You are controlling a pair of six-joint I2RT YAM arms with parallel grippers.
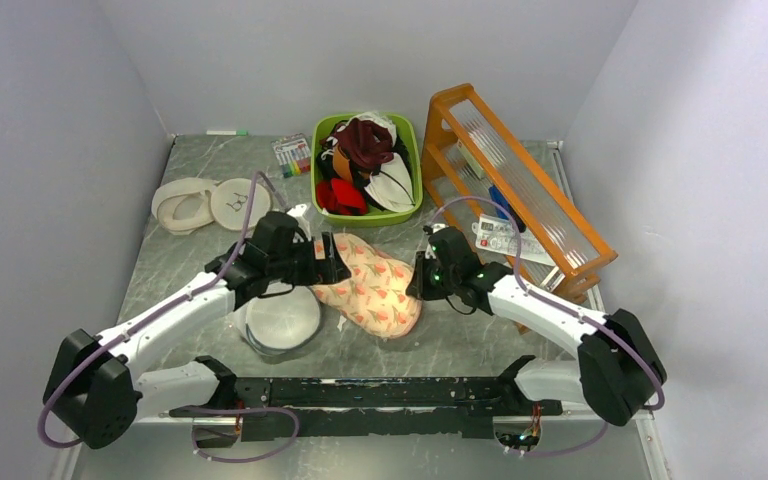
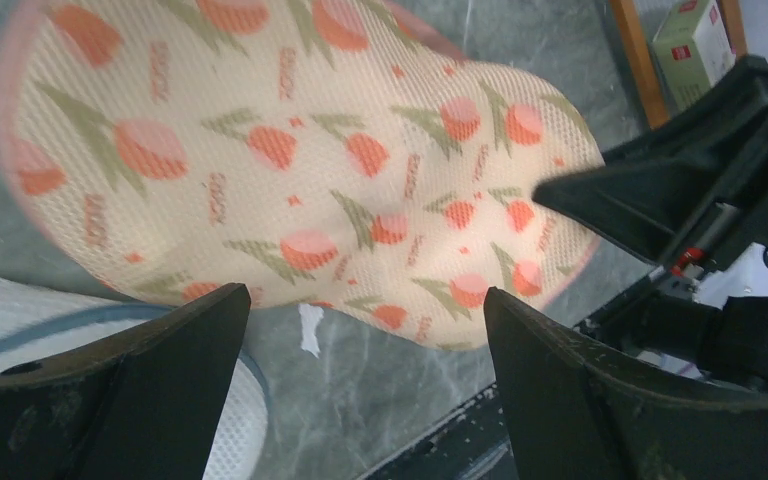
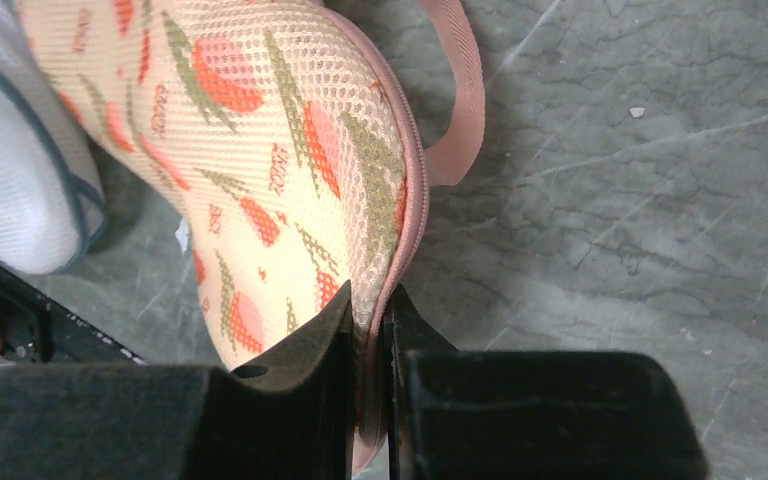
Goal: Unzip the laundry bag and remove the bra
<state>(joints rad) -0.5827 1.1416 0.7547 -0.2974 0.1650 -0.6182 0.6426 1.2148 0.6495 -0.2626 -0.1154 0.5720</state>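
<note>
The laundry bag (image 1: 375,290) lies on the table between both arms, cream with red flowers and a pink zip edge. In the right wrist view my right gripper (image 3: 372,310) is shut on the pink zip edge of the laundry bag (image 3: 260,170), near a pink fabric loop (image 3: 457,90). My left gripper (image 2: 367,320) hovers wide open at the near edge of the laundry bag (image 2: 300,170), with nothing between its fingers. From above, the left gripper (image 1: 335,262) sits at the bag's left end and the right gripper (image 1: 422,283) at its right end. The bra is hidden.
A round white mesh disc (image 1: 278,322) lies under the left arm, touching the bag. A green basket (image 1: 416,170) of garments stands behind the bag. An orange wooden rack (image 1: 520,190) is at the back right. White pads (image 1: 200,203) and a marker pack (image 1: 292,153) lie back left.
</note>
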